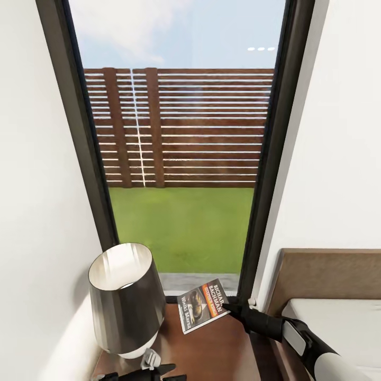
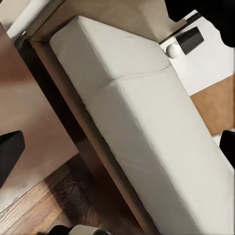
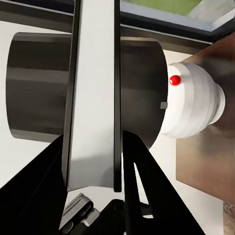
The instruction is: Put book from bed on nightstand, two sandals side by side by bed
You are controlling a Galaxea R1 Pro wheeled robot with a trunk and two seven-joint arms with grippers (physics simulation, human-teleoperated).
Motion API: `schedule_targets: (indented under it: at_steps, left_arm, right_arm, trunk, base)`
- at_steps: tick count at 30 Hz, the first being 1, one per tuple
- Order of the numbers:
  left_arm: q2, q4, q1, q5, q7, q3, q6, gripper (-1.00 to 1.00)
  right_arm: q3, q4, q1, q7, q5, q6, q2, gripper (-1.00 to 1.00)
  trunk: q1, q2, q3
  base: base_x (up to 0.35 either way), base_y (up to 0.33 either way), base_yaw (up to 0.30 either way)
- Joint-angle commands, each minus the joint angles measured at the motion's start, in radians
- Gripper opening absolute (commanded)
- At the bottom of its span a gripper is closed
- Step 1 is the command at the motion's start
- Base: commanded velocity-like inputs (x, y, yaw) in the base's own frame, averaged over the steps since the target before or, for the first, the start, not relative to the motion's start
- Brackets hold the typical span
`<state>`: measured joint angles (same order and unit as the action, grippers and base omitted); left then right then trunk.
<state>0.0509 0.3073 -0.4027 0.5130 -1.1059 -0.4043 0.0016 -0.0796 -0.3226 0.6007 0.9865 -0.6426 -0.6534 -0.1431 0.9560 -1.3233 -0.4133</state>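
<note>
The book (image 1: 203, 305), dark-covered with an orange band, hangs tilted over the nightstand (image 1: 222, 352) beside the window. My right gripper (image 1: 228, 308) is shut on its right edge. In the right wrist view the book (image 3: 95, 98) stands edge-on between the dark fingers (image 3: 147, 191). I cannot tell whether it touches the wood. The bed (image 1: 338, 323) lies to the right, its off-white mattress (image 2: 147, 112) running across the left wrist view. My left gripper (image 1: 156, 370) is low at the nightstand's front, open and holding nothing. The sandals are out of view.
A lamp (image 1: 124, 299) with a dark metallic shade and white base (image 3: 193, 105) takes up the nightstand's left half. The tall dark-framed window (image 1: 180, 159) stands right behind, white walls on both sides. The brown headboard (image 1: 328, 272) borders the nightstand on the right.
</note>
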Motion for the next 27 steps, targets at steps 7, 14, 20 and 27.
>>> schedule_targets:
  at_steps: [7, 14, 20, 27]
  left_arm:
    - [0.003, 0.198, -0.001, 0.005, 0.002, -0.007, 0.169, 1.0]
    - [0.008, 0.284, -0.002, 0.006, 0.003, -0.006, 0.2, 1.0]
    - [0.012, 0.291, -0.004, 0.007, 0.002, -0.005, 0.243, 1.0]
    - [0.01, 0.291, -0.004, 0.007, -0.002, -0.005, 0.254, 1.0]
  right_arm:
    - [-0.008, 0.0, 0.001, 0.0, -0.011, -0.005, -0.001, -1.0]
    - [-0.008, 0.0, 0.001, 0.0, -0.011, -0.005, -0.001, -1.0]
    - [-0.008, 0.0, 0.001, 0.0, -0.011, -0.005, -0.001, -1.0]
    - [-0.008, -0.001, 0.001, 0.0, -0.011, -0.005, -0.001, -1.0]
  trunk:
    - [0.0, -0.001, -0.001]
    - [0.0, -0.001, -0.001]
    - [0.008, -0.015, -0.007]
    - [0.034, -0.064, -0.029]
  base:
    - [0.0, 0.0, 0.0]
    - [0.0, 0.0, 0.0]
    - [0.0, 0.0, 0.0]
    - [0.0, 0.0, 0.0]
